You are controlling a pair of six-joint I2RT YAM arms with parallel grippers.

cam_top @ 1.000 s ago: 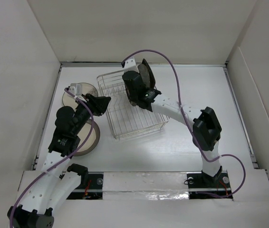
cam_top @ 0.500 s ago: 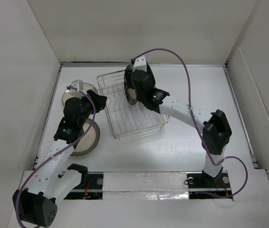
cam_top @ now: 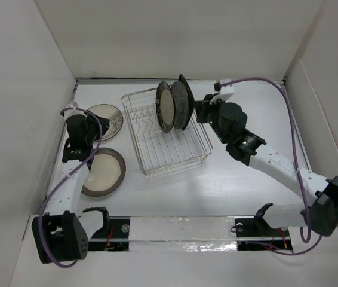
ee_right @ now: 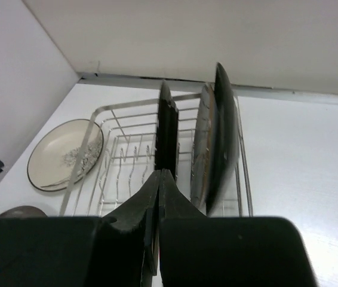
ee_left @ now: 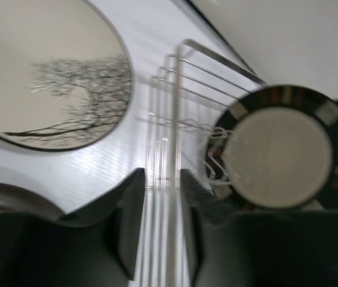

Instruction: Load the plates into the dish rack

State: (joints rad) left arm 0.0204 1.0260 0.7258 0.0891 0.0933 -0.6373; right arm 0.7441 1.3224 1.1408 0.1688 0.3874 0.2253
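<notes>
Dish rack point(cam_top: 169, 149) mid table point(cam_top: 157, 191), white walls point(cam_top: 25, 89) boxing it in. I count five plates. Three stand upright at the rack's far end: striped-rim plate point(cam_top: 165, 106), pale plate point(ee_right: 203, 146), dark plate point(cam_top: 185, 98). Two lie flat at left: tree-pattern plate point(cam_top: 106, 119) and brown-rim plate point(cam_top: 104, 172). Left fingers point(ee_left: 127, 227) apart, empty, near the tree-pattern plate. Right fingers point(ee_right: 133, 221) together, empty, just right of the racked plates.
</notes>
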